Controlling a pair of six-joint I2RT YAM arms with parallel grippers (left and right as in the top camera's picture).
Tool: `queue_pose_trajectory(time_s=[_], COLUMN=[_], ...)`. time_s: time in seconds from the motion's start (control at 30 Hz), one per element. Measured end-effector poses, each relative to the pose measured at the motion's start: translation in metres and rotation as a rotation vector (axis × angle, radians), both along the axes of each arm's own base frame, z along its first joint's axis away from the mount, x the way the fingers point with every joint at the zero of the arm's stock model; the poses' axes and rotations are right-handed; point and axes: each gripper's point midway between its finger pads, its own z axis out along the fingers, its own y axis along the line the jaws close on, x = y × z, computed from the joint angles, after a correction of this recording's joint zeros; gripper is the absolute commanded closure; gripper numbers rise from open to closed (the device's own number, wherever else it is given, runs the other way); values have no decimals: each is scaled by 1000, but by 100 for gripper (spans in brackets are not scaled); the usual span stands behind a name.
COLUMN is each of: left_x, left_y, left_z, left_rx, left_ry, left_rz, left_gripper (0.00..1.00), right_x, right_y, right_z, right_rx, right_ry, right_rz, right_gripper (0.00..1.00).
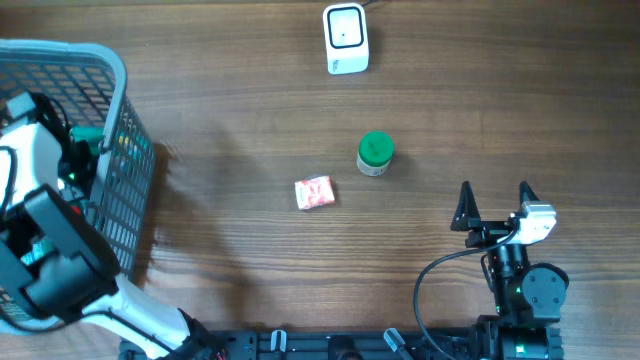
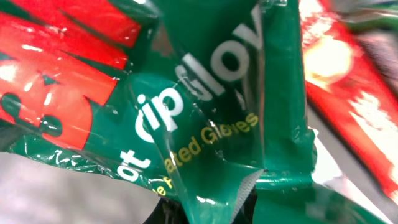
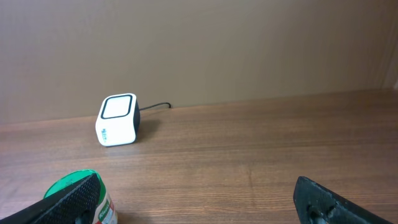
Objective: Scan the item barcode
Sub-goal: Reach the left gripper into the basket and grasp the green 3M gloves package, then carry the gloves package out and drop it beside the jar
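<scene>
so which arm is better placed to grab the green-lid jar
Right. Its jaws stand open close to the jar, facing the scanner. The left arm is off in the basket, jaws shut on a green glove packet.

- Overhead: straight down, far, whole bench [image 1: 250, 250].
- Left wrist: jammed right against green packet [image 2: 205, 93] in basket [image 1: 112, 70].
- Right wrist: low over bench, facing scanner [image 3: 118, 119]; overhead shares scanner, green-lidded jar [image 1: 375, 152].

a dark brown wooden table [image 1: 230, 90] is filling the overhead view, its grain running side to side. a plain tan wall [image 3: 249, 43] is standing just behind its far edge, and soft, even light is falling on both.
</scene>
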Motion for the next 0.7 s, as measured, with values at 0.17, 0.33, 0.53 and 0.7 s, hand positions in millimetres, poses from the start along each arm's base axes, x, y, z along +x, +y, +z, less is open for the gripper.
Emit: queue_pose_trajectory(time_s=[0.17, 0.33, 0.53, 0.7], left_x=[33, -12, -70, -53], left_y=[17, -13, -130, -229], left_z=[147, 331, 369, 320], left_rx=[215, 498, 389, 208], left_ry=[-317, -688, -845, -716], left_rz=[-105, -149, -410, -932], left_gripper=[96, 96, 96, 96], right_x=[0, 0, 0, 0], right_y=[0, 0, 0, 0], right_z=[0, 0, 0, 0], right_rx=[0, 0, 0, 0], right_ry=[0, 0, 0, 0], right_rz=[0, 0, 0, 0], right_gripper=[0, 0, 0, 0])
